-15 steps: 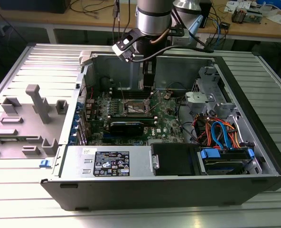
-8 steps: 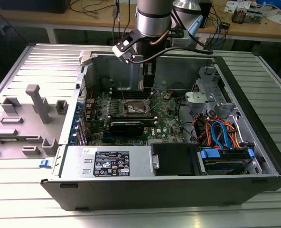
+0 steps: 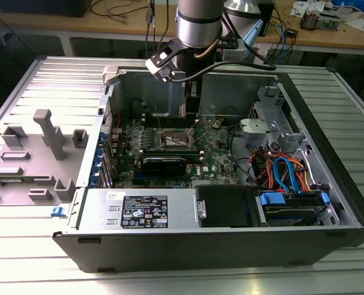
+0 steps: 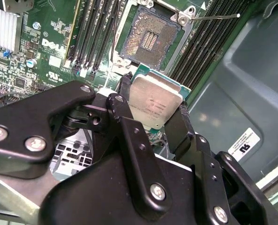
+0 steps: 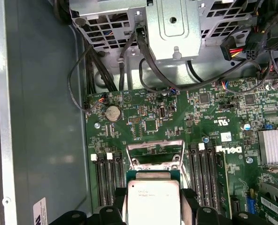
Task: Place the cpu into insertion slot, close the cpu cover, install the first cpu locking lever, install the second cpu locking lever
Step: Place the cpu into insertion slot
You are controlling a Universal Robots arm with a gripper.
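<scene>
The gripper is clamped on the cpu. A black finger presses on each of two opposite edges, and the chip's silver-grey top faces the wrist cameras. The cpu hangs over the green board, close to the insertion slot but not yet seated in it. In the second wrist view the slot lies open, its dark pin field ringed by a silvery rim. The cpu cover is swung up and stands as a silvery frame just past the chip in the first wrist view. A thin locking lever stands free beside the slot. Black memory slots run along both sides of it, and a finned heatsink sits further off on the board.

In the exterior view the arm comes down from the far side into the open case, with the gripper above the slot around the middle of the board. A grey fixture tray lies outside the case at the exterior view's left. Coloured cables bunch inside the case at the exterior view's right.
</scene>
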